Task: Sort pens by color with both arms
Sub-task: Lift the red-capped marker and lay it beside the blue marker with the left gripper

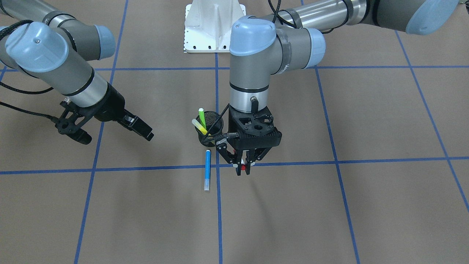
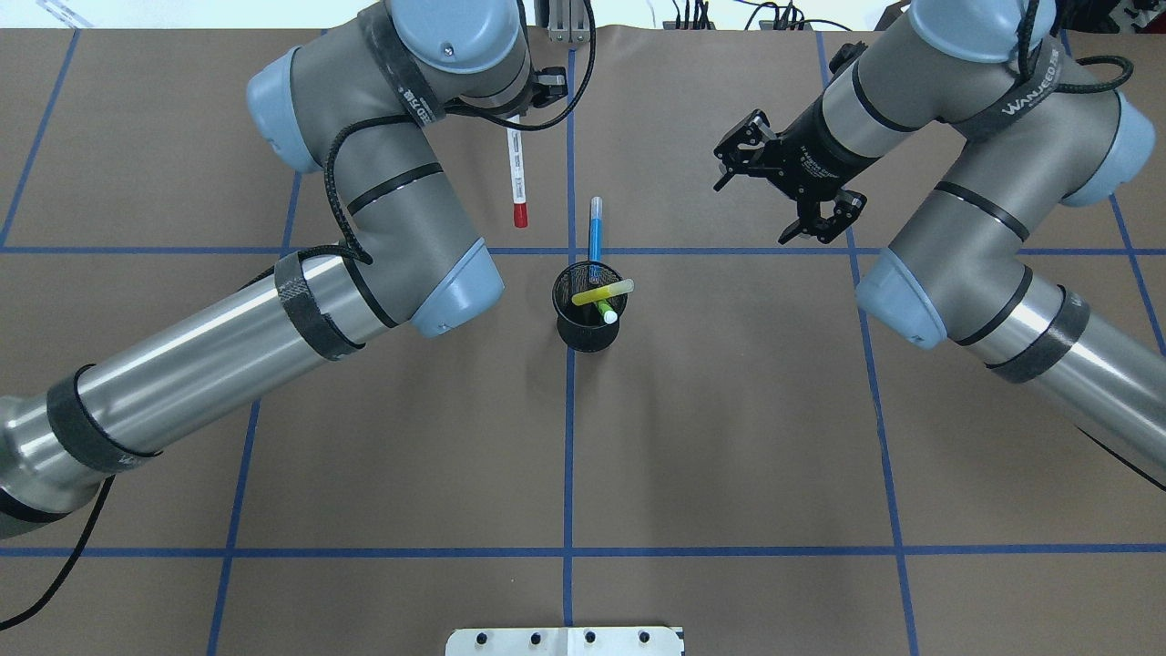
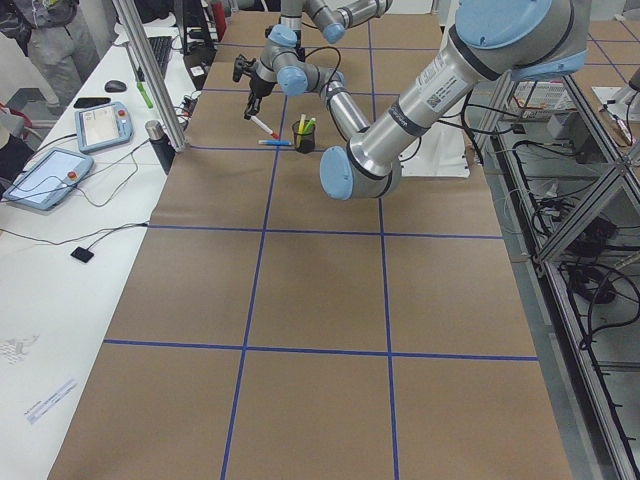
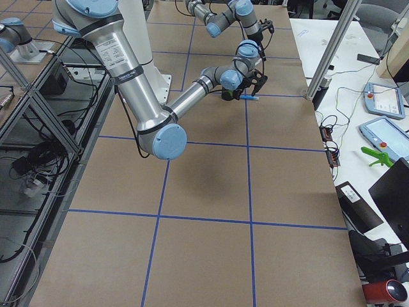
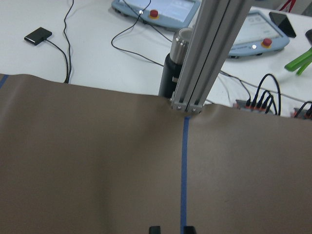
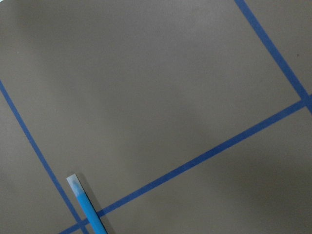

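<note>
Across the desk [image 1: 348,220] from the robot, front view:
- Left gripper [image 1: 243,170]: points down at a slant, pinching the red-capped pen [image 1: 243,167]. Only the cap and a sliver of white barrel show between the fingers.
- Cup [image 1: 220,124]: black mesh, upright, near the desk's middle, just beside the left gripper.
- Green pen [image 1: 202,116] and yellow pen [image 1: 199,126]: both in the cup, leaning, the yellow pen cap up, the green pen cap down.
- Blue pen [image 1: 207,169]: flat on the desk, just beside the cup, pale cap toward the edge away from the robot.
- Right gripper [image 1: 136,127]: spread wide, holding nothing, tilted over the desk well apart from the cup.

Overhead view:
- The red-capped pen hangs below the left wrist, red cap at its free end, nearer the far edge than the cup.
- The blue pen runs along the centre tape line [image 2: 569,437], and its near end meets the cup's rim.
- The right gripper's fingers stand wide apart.

Left-end view:
- The red-capped pen is tilted, cap lowest, close above the blue pen. It does not touch the desk.

Right-end view:
- The cup and blue pen show small beside the near arm's wrist.

Left wrist view:
- Two fingertips close together at the bottom edge.
- Post [image 5: 204,53] and bottle [image 5: 171,73] at the desk's far edge.

Right wrist view:
- The blue pen's pale end sits at the lower left, beside crossing tape lines.
</note>
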You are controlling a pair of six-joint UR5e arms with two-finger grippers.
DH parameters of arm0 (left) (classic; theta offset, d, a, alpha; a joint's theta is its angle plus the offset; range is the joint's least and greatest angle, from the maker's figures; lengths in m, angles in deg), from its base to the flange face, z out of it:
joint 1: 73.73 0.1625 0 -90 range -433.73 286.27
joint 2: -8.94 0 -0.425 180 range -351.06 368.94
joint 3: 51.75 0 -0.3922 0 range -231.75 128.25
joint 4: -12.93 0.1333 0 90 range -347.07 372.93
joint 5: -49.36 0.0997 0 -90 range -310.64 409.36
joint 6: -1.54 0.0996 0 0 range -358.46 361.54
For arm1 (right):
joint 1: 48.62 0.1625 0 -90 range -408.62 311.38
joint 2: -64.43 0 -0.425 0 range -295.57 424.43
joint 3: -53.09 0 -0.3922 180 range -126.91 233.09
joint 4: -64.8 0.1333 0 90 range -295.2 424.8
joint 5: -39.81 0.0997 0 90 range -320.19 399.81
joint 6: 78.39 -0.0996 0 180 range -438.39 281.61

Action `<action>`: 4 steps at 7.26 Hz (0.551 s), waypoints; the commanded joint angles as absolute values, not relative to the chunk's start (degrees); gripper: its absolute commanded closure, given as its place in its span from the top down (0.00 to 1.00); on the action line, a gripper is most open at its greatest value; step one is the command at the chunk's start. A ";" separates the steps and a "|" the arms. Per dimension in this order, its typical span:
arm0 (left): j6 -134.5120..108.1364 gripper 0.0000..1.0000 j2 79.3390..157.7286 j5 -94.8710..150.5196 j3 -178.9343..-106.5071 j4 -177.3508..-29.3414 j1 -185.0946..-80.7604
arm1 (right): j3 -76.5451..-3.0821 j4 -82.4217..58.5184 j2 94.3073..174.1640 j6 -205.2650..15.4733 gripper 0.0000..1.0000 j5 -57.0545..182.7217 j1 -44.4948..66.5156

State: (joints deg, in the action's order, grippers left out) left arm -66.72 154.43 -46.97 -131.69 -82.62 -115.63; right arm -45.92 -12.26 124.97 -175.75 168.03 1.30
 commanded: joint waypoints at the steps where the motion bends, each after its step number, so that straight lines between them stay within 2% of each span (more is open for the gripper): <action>1: -65.60 0.00 157.01 -54.42 -125.89 -78.74 -115.57 | -48.16 -11.76 125.96 -187.83 1.00 168.22 -2.54; 3: -66.31 0.00 159.23 -54.53 -122.51 -79.70 -115.74 | -47.90 -8.53 125.86 -192.71 0.96 168.04 -4.75; 4: -66.74 0.00 160.71 -54.53 -120.33 -79.96 -115.74 | -47.81 -6.07 125.69 -194.48 0.88 167.96 -5.20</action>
